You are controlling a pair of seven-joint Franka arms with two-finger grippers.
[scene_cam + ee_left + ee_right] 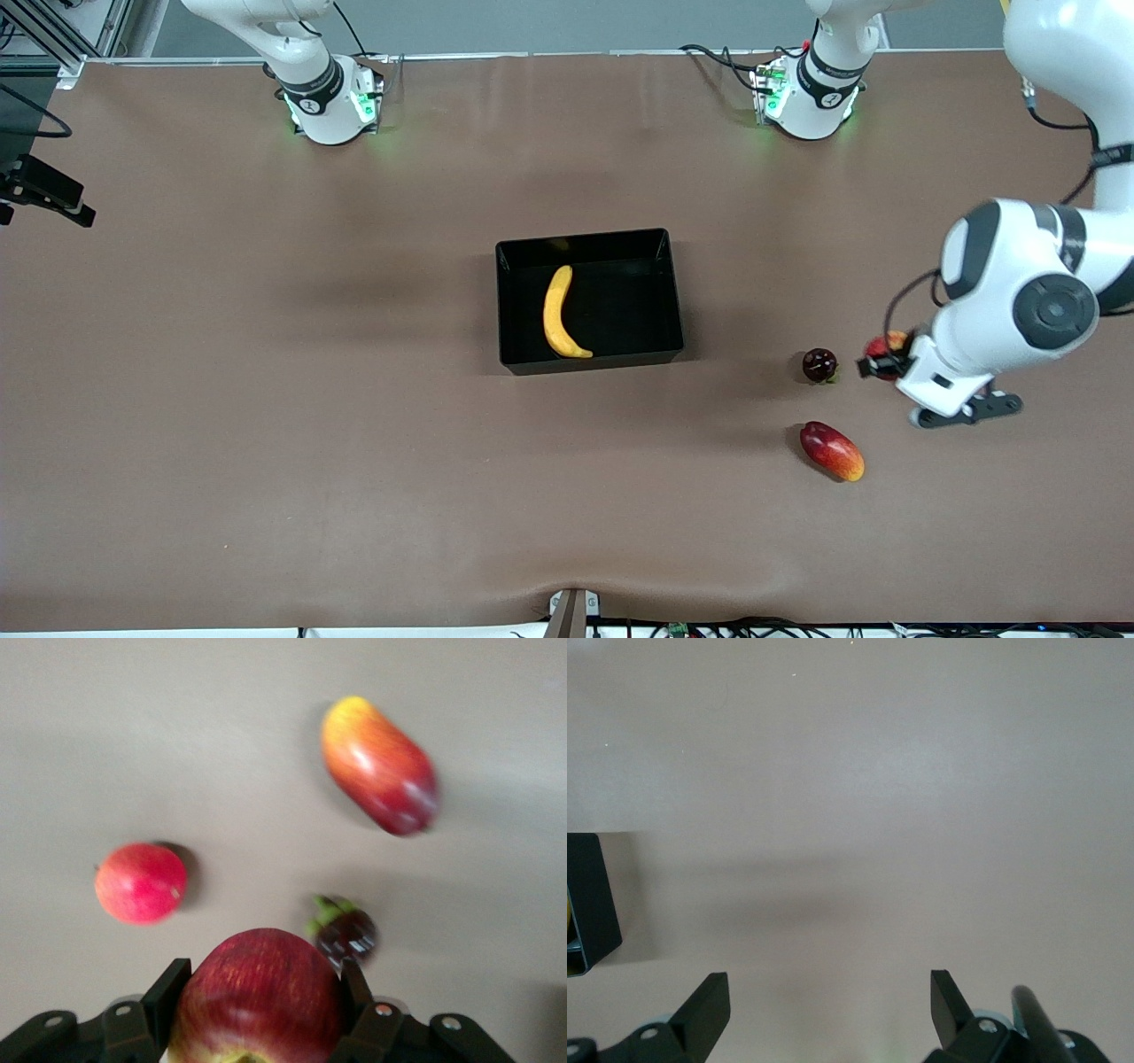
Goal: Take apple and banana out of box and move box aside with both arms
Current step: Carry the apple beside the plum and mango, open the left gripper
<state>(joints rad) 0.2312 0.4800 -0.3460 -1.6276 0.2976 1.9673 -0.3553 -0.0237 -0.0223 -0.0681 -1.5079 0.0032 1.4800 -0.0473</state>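
Note:
The black box sits at the table's middle with the yellow banana lying in it. My left gripper is shut on the red apple and holds it above the table, toward the left arm's end. In the left wrist view the apple fills the space between the fingers of the left gripper. My right gripper is open and empty over bare table, with a corner of the box at that view's edge. It is at the left edge of the front view.
A dark mangosteen lies on the table close to the held apple, also in the left wrist view. An oval red-orange mango lies nearer the front camera. A plain pinkish-red round fruit shows only in the left wrist view.

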